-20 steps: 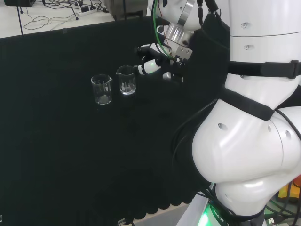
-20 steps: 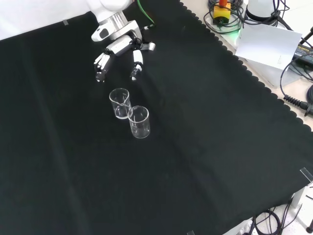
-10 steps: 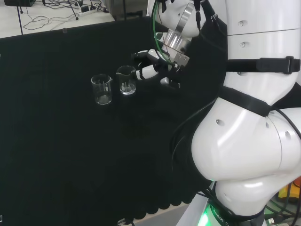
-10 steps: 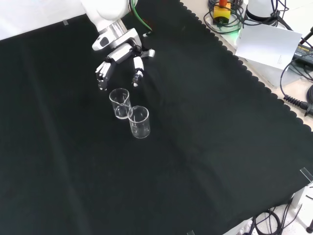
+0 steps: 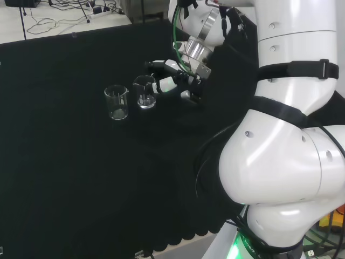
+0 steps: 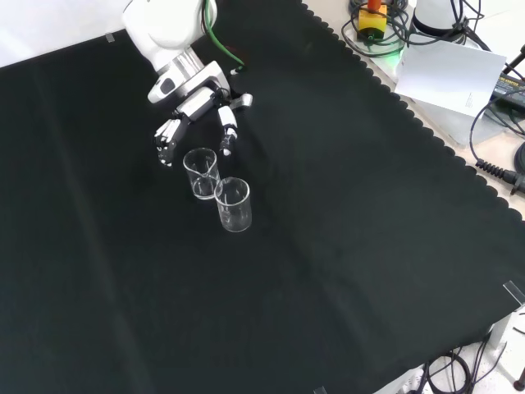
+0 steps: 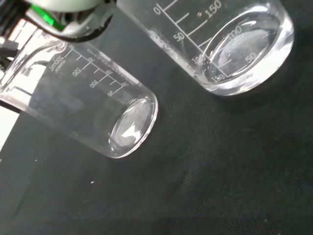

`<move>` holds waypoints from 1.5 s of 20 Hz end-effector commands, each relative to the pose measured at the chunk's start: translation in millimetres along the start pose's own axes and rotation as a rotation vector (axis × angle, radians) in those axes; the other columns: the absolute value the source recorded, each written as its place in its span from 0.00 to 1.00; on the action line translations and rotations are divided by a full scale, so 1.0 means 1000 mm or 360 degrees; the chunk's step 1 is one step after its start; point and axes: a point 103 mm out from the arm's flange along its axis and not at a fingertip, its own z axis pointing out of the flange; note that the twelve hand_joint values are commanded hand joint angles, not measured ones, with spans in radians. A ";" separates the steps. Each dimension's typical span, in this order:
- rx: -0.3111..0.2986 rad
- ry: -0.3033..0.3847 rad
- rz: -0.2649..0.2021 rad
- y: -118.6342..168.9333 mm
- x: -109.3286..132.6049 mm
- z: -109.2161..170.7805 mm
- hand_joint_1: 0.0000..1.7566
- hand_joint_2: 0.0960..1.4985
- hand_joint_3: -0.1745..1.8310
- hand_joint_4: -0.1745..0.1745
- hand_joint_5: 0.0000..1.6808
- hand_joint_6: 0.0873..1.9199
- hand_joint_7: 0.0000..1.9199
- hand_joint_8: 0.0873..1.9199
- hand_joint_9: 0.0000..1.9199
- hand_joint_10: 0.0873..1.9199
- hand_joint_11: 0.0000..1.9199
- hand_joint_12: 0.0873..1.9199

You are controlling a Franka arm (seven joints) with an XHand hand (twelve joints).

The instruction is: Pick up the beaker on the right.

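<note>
- Since the earlier frame, my hand (image 6: 195,105) has moved in on the two beakers; in the head view its fingers (image 5: 165,83) now reach the right beaker (image 5: 144,91).
- Fingers spread and relaxed, grasping nothing; in the front view they straddle that beaker's rim.
- Right beaker upright on the black cloth (image 6: 344,230), just beside the left beaker (image 5: 116,102).
</note>
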 end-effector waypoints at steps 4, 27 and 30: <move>-0.0005 0.0147 -0.0153 0.004 -0.006 0.013 0.47 0.31 0.36 0.36 0.19 0.00 0.08 0.33 0.17 0.31 0.00 0.67; -0.0196 0.0179 -0.0095 0.006 -0.006 0.028 0.56 0.29 0.40 0.37 0.30 0.00 0.19 0.35 0.25 0.29 0.00 0.71; -0.0193 0.0182 -0.0107 0.009 -0.003 0.028 0.56 0.29 0.40 0.36 0.30 0.00 0.19 0.35 0.25 0.29 0.00 0.71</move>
